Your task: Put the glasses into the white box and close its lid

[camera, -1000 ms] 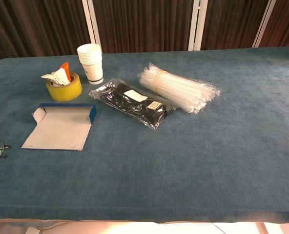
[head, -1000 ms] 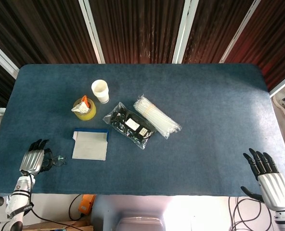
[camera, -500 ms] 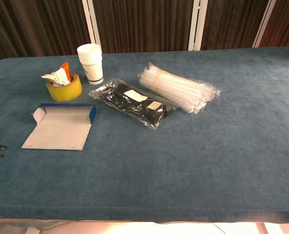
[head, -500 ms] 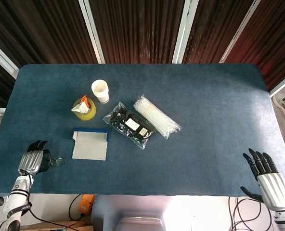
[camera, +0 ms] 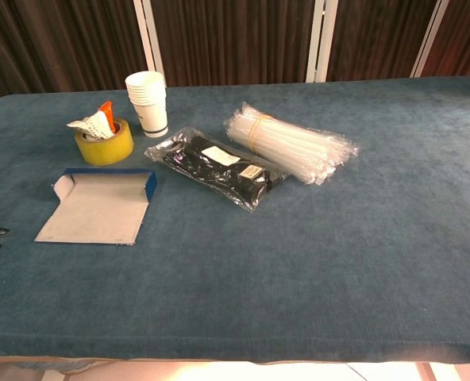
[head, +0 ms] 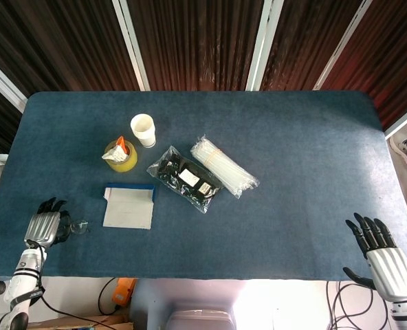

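The left robot hand [head: 44, 229] holds the glasses [head: 78, 226] at the desk [head: 293, 172] edge. Next it must carry them to the open box [head: 128, 207]. The right robot hand [head: 382, 256] is spread, empty.

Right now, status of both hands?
Left hand: at the glasses by the table's left edge; grip cannot be told.
Right hand: open, holding nothing.

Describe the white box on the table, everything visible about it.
The white box is a flat, thin cardboard carton, white inside with blue outer edges showing along its far side. It lies open on the blue cloth of the table, its lid folded back flat and nothing inside. It sits near the table's front left, just in front of the yellow tape roll. Nothing touches it.
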Controlling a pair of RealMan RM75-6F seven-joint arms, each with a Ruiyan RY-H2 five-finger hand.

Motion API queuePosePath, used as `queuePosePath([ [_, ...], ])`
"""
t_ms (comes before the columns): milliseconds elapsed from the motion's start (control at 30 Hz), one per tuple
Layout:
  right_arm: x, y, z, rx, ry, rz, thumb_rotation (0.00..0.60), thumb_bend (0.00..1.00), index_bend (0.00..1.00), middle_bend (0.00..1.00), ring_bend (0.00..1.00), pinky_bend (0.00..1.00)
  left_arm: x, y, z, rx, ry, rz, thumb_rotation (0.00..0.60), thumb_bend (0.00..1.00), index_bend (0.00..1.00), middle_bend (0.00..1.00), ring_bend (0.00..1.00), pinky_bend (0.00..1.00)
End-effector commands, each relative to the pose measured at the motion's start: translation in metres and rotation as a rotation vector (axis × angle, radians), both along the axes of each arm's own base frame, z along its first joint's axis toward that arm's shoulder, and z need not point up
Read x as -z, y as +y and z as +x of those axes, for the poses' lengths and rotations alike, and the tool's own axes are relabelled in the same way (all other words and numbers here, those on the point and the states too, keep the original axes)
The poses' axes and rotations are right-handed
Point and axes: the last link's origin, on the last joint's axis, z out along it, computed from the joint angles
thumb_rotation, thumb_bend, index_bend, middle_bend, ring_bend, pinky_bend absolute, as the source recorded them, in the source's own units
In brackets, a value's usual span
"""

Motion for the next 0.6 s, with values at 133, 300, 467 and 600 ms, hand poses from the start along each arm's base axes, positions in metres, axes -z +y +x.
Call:
queuePosePath([
  [133, 0.000, 0.000, 0.000, 0.001, 0.002, 0.002, 0.600, 0.28, 0.00, 0.00, 0.00, 0.00, -0.006, 0.004, 0.011, 0.070, -0.047, 0.056, 0.600, 0.59, 0.77, 0.17, 0.02, 0.08],
  [300, 0.001, 0.000, 0.000, 0.001, 0.001, 0.003, 0.600, 0.28, 0.00, 0.00, 0.00, 0.00, -0.006, 0.014, 0.037, 0.190, -0.097, 0.101, 0.600, 0.59, 0.77, 0.16, 0.02, 0.08],
  [467, 0.001, -0.001, 0.000, 0.000, -0.001, 0.004, 0.600, 0.28, 0.00, 0.00, 0.00, 0.00, 0.006, 0.023, 0.069, 0.288, -0.095, 0.111, 0.600, 0.59, 0.77, 0.17, 0.02, 0.08],
  [600, 0.000, -0.001, 0.000, -0.001, -0.007, 0.009, 0.600, 0.28, 0.00, 0.00, 0.00, 0.00, 0.026, 0.033, 0.097, 0.346, -0.094, 0.093, 0.600, 0.59, 0.77, 0.17, 0.02, 0.08],
])
